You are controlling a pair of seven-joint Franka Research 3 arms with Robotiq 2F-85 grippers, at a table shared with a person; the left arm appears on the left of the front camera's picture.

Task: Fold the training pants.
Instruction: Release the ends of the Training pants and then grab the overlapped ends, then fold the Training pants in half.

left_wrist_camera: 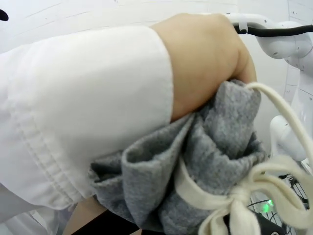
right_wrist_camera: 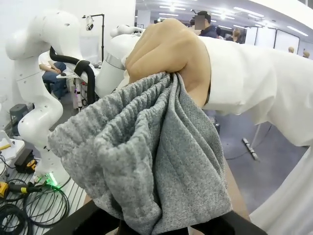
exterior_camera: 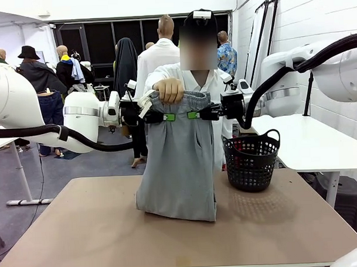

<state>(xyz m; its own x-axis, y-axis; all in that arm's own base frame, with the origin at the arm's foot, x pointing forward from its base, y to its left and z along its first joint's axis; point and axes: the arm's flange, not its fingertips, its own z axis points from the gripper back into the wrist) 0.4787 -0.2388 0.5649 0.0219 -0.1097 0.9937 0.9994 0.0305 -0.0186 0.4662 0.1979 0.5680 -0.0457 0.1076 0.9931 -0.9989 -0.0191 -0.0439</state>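
Note:
The light grey training pants (exterior_camera: 176,163) hang upright over the table, their legs hanging straight down. A person's hand (exterior_camera: 169,90) grips the middle of the gathered waistband from above. My left gripper (exterior_camera: 166,117) is shut on the waistband's left part, and my right gripper (exterior_camera: 196,115) is shut on its right part, just below that hand. In the left wrist view the grey cloth (left_wrist_camera: 215,147) and the whitish drawstring (left_wrist_camera: 244,196) bunch under the hand (left_wrist_camera: 205,63). In the right wrist view the ribbed waistband (right_wrist_camera: 146,161) covers my fingers under the fist (right_wrist_camera: 166,49).
A black mesh basket (exterior_camera: 251,160) stands on the tan table (exterior_camera: 82,230) at the right, close beside the hanging pants. The person in a white shirt stands at the far edge behind the pants. A white side table (exterior_camera: 308,140) lies to the right.

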